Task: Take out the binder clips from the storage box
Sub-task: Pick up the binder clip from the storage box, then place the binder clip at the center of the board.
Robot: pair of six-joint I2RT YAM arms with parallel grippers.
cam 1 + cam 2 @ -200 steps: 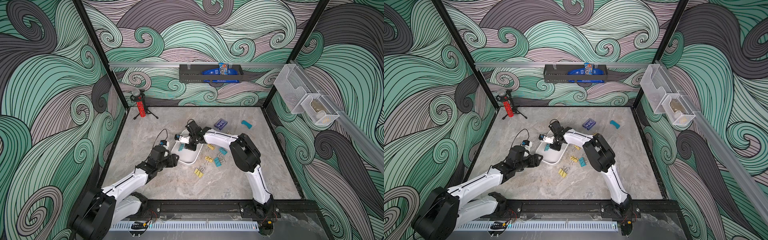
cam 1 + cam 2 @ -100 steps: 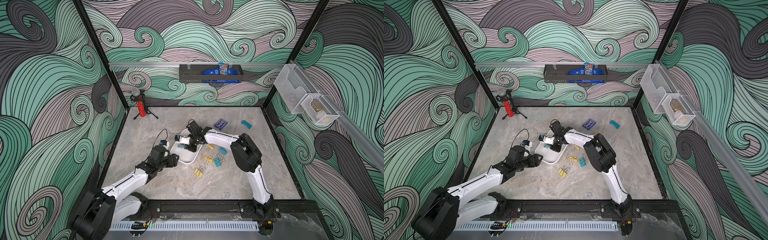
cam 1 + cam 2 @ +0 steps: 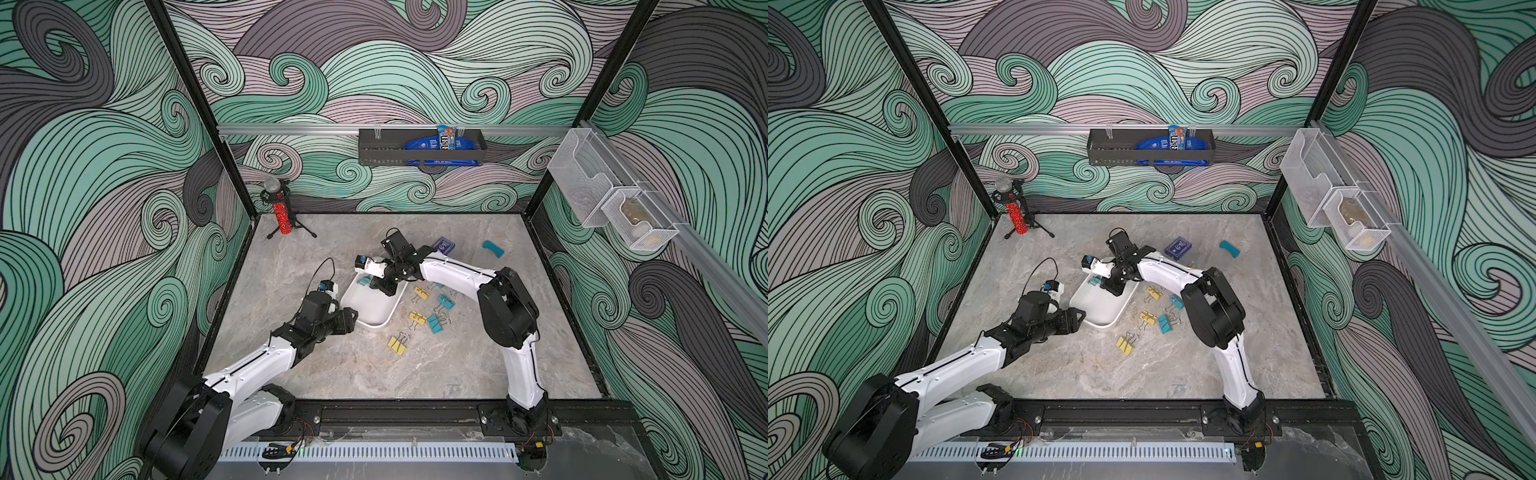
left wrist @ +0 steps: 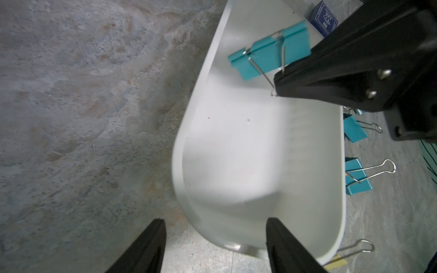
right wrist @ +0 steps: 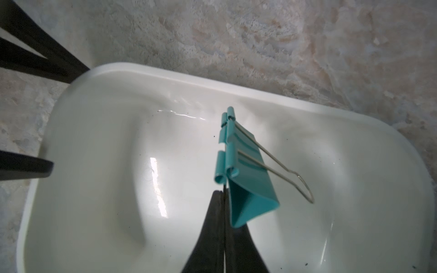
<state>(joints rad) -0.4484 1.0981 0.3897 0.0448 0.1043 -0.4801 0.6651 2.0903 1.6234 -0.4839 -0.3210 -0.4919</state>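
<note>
The white storage box [image 3: 370,309] [image 3: 1100,309] lies mid-table. One teal binder clip [image 4: 267,59] [image 5: 248,189] is inside it at the far end. My right gripper [image 5: 223,196] [image 3: 386,290] reaches down into the box and is shut on one of that clip's wire handles. The clip's body stands tilted beside the fingertips. My left gripper [image 4: 215,227] [image 3: 351,318] is open at the box's near corner. One of its fingers is over the box and the other is outside on the table. Several yellow and teal binder clips [image 3: 434,324] [image 3: 1163,323] lie on the table right of the box.
A dark-blue card box [image 3: 445,245] and a curved teal piece [image 3: 493,248] lie behind the clips. A red microphone on a tripod [image 3: 282,216] stands at the back left corner. A black wall basket [image 3: 419,149] and wire-mesh baskets [image 3: 615,208] hang above the table.
My right gripper's jaws have closed on the teal clip's wire handle inside the box. The left arm has stayed where it was.
</note>
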